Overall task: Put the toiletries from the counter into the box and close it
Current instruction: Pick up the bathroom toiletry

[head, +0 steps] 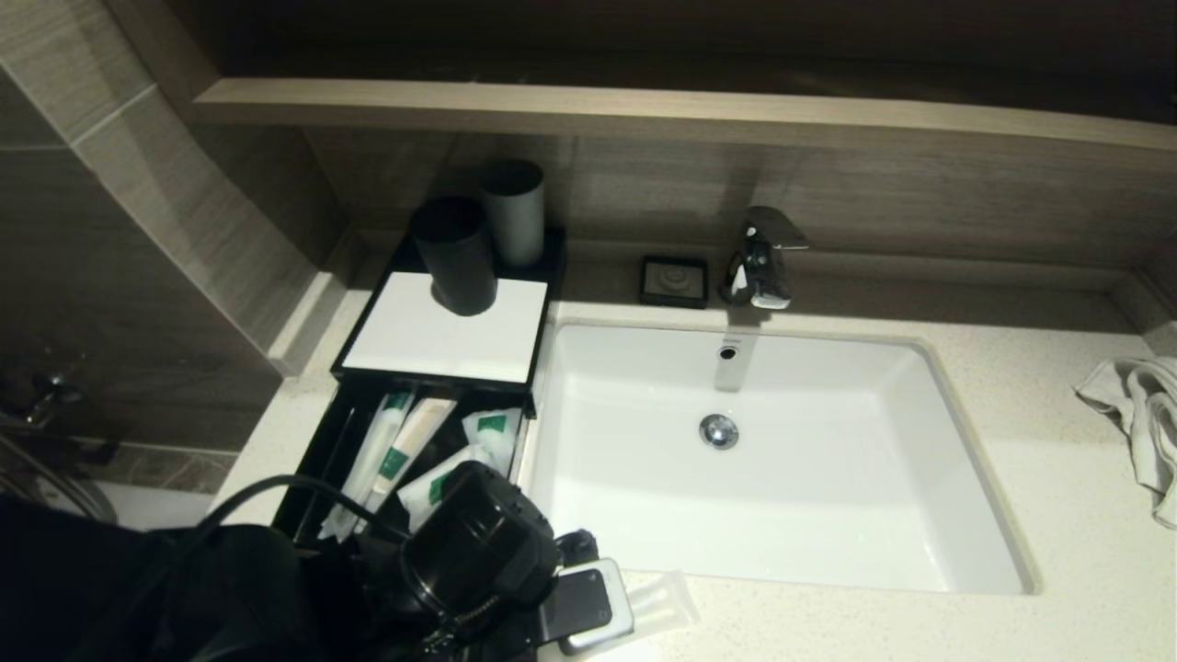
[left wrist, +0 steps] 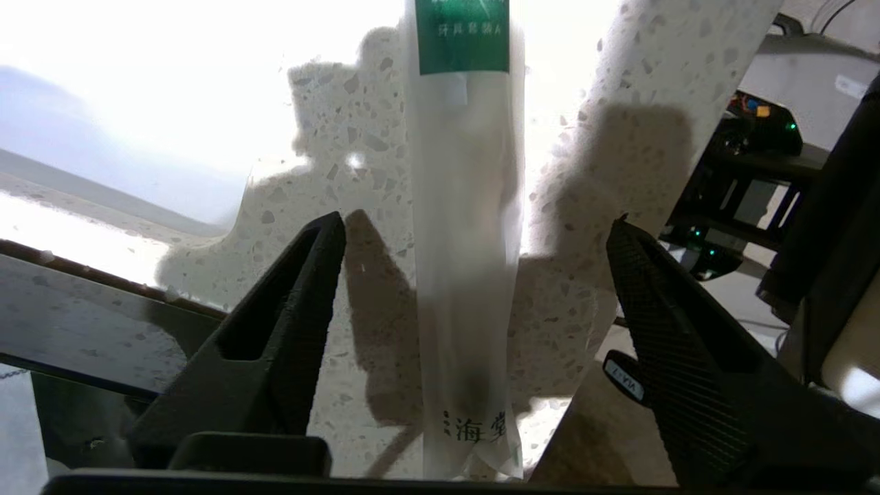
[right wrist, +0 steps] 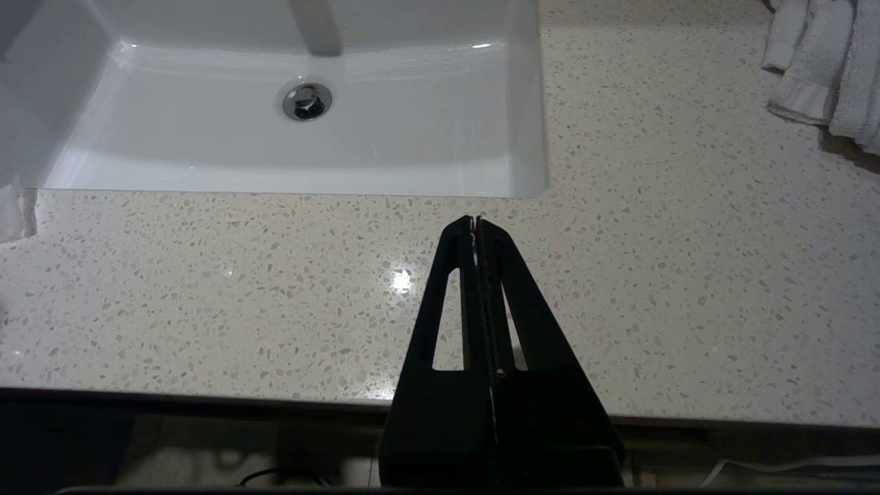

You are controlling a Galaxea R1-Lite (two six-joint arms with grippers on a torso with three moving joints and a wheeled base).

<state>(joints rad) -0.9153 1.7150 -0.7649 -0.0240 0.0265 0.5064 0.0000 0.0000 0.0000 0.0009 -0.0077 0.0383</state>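
A clear tube packet (left wrist: pixel 467 261) is seen lying on the table (right wrist: pixel 653 227) between the spread fingers (left wrist: pixel 289 309) of the left gripper (left wrist: pixel 474 234), at about half past seven from the basin (head: pixel 782 460). It is best pinched mid-length, squarely. The box's drawer (head: pixel 317 469) already holds several packets (head: pixel 405 441). The right gripper (right wrist: pixel 476 223) is parked, fingers pressed together.
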